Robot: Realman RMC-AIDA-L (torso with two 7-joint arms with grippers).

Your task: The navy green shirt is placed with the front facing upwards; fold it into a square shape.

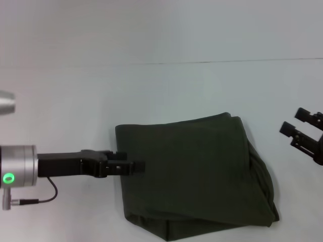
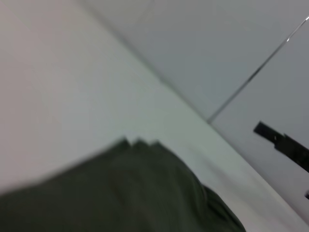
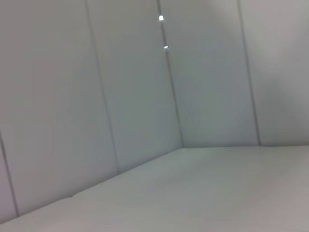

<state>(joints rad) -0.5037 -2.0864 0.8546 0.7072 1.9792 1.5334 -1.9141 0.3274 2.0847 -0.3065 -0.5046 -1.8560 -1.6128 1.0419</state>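
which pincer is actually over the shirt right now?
The left pincer: its tips reach across the left edge of the folded dark olive-green cotton shirt. The right pincer hangs open off to the shirt's right, clear of it.

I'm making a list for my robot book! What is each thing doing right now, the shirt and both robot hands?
navy green shirt: folded into a rough square, plain side up, on the white table.
left gripper: over the shirt's left edge.
right gripper: open, holding nothing, off to the shirt's right.
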